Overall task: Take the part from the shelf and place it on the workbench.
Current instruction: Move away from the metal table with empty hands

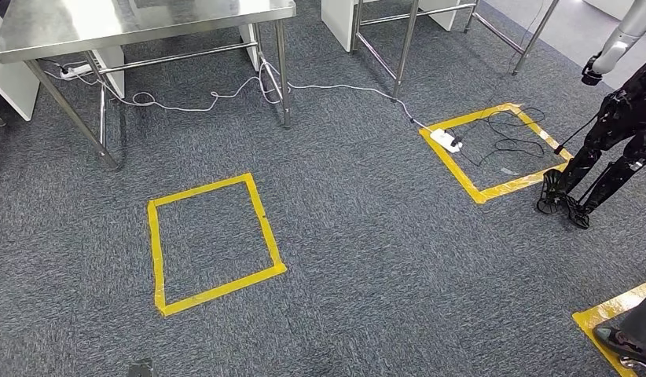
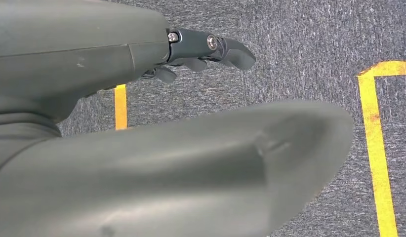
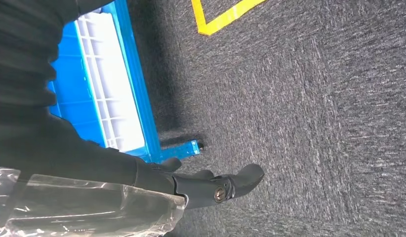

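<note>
Grey carpet (image 1: 367, 259) runs under everything we see, marked with yellow tape squares (image 1: 212, 243) that we read as standing spots for the robot, one of them set just in front of a steel desk (image 1: 139, 23) at the top of the head view, so that desk is likely the workbench to reach. A white power strip (image 1: 445, 140) and loose cables lie inside a second tape square (image 1: 497, 151), and another dark robot (image 1: 611, 133) stands at its far corner. We see the right robot hand (image 3: 211, 185) hanging low over the carpet, fingers loosely extended, holding nothing; the clear plastic is a wrap on the hand itself. Close behind that hand a blue crate on a blue frame (image 3: 117, 94) shows, probably the shelf side, but no part is in hand. The left robot hand (image 2: 201, 54) hangs over the carpet near a tape line, thumb stuck out wide and dark fingers loosely bent, nothing in it, touching nothing. We cannot tell how firmly the bag is pinched, since the plastic hides the fingertips; slick film could slip.
</note>
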You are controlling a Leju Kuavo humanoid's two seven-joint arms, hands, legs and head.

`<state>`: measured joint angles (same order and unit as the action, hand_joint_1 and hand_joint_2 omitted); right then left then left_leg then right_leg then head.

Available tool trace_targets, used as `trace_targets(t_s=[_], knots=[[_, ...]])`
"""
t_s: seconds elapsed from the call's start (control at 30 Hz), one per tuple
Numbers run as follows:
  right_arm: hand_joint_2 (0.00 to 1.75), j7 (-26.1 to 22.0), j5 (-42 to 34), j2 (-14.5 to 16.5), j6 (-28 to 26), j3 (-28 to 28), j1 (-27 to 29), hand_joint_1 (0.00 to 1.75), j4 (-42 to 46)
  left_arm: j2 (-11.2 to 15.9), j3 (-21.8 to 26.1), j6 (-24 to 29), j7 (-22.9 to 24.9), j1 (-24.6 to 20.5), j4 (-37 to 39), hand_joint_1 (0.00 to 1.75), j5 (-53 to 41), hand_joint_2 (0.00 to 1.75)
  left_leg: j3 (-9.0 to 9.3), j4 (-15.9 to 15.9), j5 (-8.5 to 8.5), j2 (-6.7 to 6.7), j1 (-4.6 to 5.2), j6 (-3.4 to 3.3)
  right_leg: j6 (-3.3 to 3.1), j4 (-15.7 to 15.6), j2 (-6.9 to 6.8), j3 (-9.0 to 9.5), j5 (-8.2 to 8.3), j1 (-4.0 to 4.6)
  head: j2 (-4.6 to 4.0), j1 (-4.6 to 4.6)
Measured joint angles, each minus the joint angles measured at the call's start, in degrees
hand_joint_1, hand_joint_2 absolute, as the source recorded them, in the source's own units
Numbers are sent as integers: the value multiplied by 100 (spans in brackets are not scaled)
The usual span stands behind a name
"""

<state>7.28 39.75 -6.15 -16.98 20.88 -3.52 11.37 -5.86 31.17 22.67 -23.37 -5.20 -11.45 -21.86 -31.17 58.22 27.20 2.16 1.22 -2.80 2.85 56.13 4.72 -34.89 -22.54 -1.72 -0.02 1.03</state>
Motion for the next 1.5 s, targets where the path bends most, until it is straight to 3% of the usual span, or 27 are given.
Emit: trace_targets(t_s=[0.17,0.27,0.33,0.37,0.43,0.47,0.5,0.53,0.6,0.67,0.73,0.8,0.9,0.97,1.0,1.03,1.1,1.17,1.23,1.3,1.37,1.43,1.5], knots=[[175,29,17,24,11,26,2,0,0,2,0,-1,2,0,0,0,-27,0,-11,14,-17,7,49,-51,50,-12,3,-5,27,-41,0,1],[175,67,19,30,21,32,8,0,-1,-2,-2,-3,2,-2,0,0,-37,0,-8,-44,-89,-45,30,-137,109,-26,-7,-49,46,-46,0,0],[175,93,19,29,21,36,1,0,-2,-6,-2,-4,3,1,0,0,-44,0,-25,-116,-167,-120,-11,-211,68,327,-181,-241,-169,-26,0,-27],[175,101,18,27,21,36,-6,0,-2,-7,-2,-4,5,8,0,0,-48,0,-46,-130,-191,-160,-14,-234,28,688,-293,-401,-365,-22,0,-39],[175,107,17,29,22,37,-8,0,-2,-10,-2,-4,9,24,0,0,-51,0,-101,-129,-214,-247,-4,-248,-4,1495,-394,-733,-735,-9,0,-54],[175,107,16,31,22,38,-4,0,-2,-11,-2,-4,10,28,0,0,-52,0,-123,-127,-224,-289,5,-244,8,1691,-405,-782,-818,-3,0,-52],[175,108,16,34,22,39,-1,0,-2,-13,-2,-4,10,30,0,0,-52,0,-140,-125,-235,-329,13,-237,30,1663,-410,-707,-820,6,0,-53],[175,108,16,35,22,42,0,0,-2,-14,-1,-4,11,30,0,0,-52,0,-151,-123,-243,-363,21,-227,53,1369,-426,-486,-741,19,0,-52],[175,109,16,28,21,51,-12,0,-1,-17,-2,-4,12,28,0,0,-52,0,-153,-112,-249,-427,46,-199,32,473,-559,106,-546,64,0,-48],[175,109,16,21,20,66,-29,0,0,-21,-2,-5,12,25,0,0,-54,0,-138,-101,-242,-478,64,-144,-72,-30,-662,398,-444,121,0,-33],[175,108,16,12,20,83,-30,0,-1,-26,-2,-5,13,24,0,0,-55,0,-127,-99,-241,-523,61,-71,-176,-81,-625,396,-401,135,0,-22],[175,108,16,15,21,99,-26,0,-2,-21,-2,-5,13,24,0,0,-55,0,-171,17,-147,-459,34,15,-266,-109,-575,426,-346,65,0,-15],[175,109,16,29,22,116,-28,0,-2,-14,-2,-4,15,38,2,0,-55,0,-500,859,406,-252,-64,157,-353,-119,-505,429,-284,13,0,7],[175,109,16,41,21,121,-18,0,-2,-15,-2,-4,17,51,2,0,-56,0,-734,1452,652,-222,-140,238,-358,-110,-444,402,-271,17,0,8],[175,109,14,44,21,123,-10,0,-2,-15,-2,-4,17,55,2,0,-59,0,-733,1493,621,-221,-179,271,-357,-102,-407,392,-266,15,0,9],[175,110,10,46,20,125,-4,0,-2,-13,-2,-5,17,58,2,0,-66,0,-614,1293,479,-217,-218,299,-352,-90,-365,387,-263,10,0,9],[175,111,1,51,20,128,-4,0,-2,-10,-2,-7,18,57,2,0,-81,0,-181,502,126,-142,-281,330,-335,-61,-284,380,-257,2,0,9],[175,111,-4,54,20,129,-11,0,-2,-10,-4,-15,19,52,2,0,-92,0,67,3,-19,-65,-273,302,-264,-46,-224,349,-242,24,0,5],[175,111,-1,53,20,131,-7,0,-2,-11,-6,-27,18,48,2,0,-98,0,51,-41,-28,-84,-213,221,-152,-65,-181,305,-207,34,0,4],[175,111,3,52,20,135,6,0,-2,-15,-7,-31,16,42,2,0,-101,0,48,-103,-93,-149,-204,111,-80,-55,-189,261,-188,34,0,3],[175,111,4,50,20,147,3,0,-2,-21,-6,-31,12,37,2,0,-105,0,46,-181,-171,-217,-212,11,-103,242,-292,88,-357,47,0,-6],[175,110,8,46,20,163,-4,0,-2,-20,-4,-31,9,35,2,0,-111,0,5,-195,-207,-280,-192,-40,-172,912,-381,-247,-699,42,0,-14],[175,111,15,46,25,170,1,0,-2,-16,-4,-34,9,36,2,0,-114,0,-39,-192,-226,-350,-177,-54,-178,1555,-396,-539,-948,32,0,-19]])
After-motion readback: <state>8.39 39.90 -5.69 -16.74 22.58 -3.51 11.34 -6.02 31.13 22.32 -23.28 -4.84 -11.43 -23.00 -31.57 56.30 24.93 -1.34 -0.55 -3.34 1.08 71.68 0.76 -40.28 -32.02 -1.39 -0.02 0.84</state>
